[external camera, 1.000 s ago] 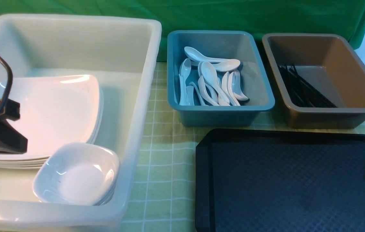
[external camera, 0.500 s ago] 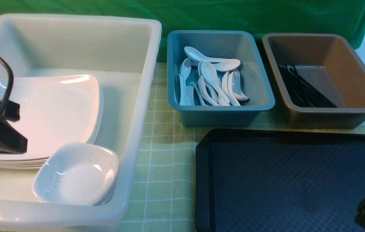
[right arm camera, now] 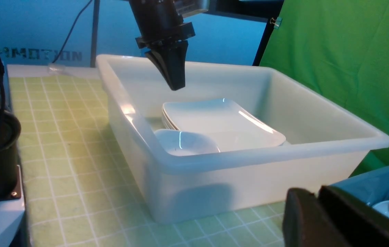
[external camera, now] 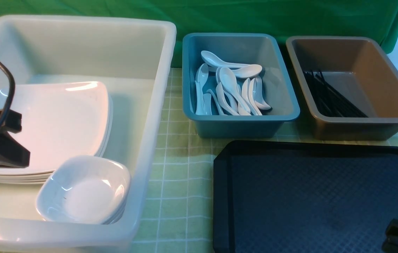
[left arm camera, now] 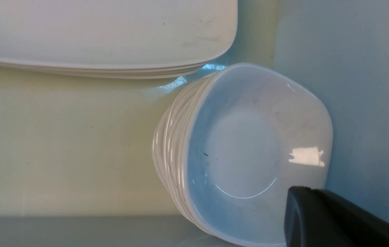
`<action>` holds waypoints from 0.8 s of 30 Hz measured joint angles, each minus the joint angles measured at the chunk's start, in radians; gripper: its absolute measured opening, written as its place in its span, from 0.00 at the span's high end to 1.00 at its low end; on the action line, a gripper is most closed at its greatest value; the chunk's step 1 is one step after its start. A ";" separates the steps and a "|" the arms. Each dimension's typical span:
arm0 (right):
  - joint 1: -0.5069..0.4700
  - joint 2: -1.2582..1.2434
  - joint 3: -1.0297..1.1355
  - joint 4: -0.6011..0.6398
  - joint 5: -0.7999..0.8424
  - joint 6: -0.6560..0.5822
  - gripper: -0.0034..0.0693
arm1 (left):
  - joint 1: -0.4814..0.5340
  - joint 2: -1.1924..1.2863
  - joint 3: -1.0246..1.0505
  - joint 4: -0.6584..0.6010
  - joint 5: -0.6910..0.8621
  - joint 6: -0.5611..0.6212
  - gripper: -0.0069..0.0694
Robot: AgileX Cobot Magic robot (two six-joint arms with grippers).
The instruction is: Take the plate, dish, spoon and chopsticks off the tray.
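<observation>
The black tray lies bare at the near right. A stack of white plates and a stack of small dishes sit inside the white tub. My left gripper hangs shut and empty over those plates, its tip above the dish. Spoons fill the blue tub, and the chopsticks lie in the brown tub. My right gripper hovers at the tray's near right corner, fingers barely parted, holding nothing.
The three tubs stand in a row behind and left of the tray on a green checked cloth. A green curtain closes the back. In the right wrist view the left arm rises over the white tub.
My right gripper dropped from the tray's right edge to its near right corner, and its fingers have parted slightly. The left gripper has stayed put.
</observation>
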 joint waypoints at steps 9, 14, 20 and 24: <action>-0.005 -0.024 0.000 0.000 0.007 0.000 0.84 | 0.000 0.000 0.000 0.001 0.000 0.000 0.92; -0.115 -0.047 0.003 0.000 0.006 0.000 0.84 | 0.000 0.000 0.000 0.005 -0.014 0.000 0.92; -0.443 -0.161 0.146 0.000 -0.045 0.000 0.82 | 0.000 0.000 0.000 0.006 -0.065 0.000 0.92; -0.661 -0.257 0.284 0.000 -0.039 0.000 0.81 | 0.000 0.000 0.000 0.006 -0.074 0.000 0.92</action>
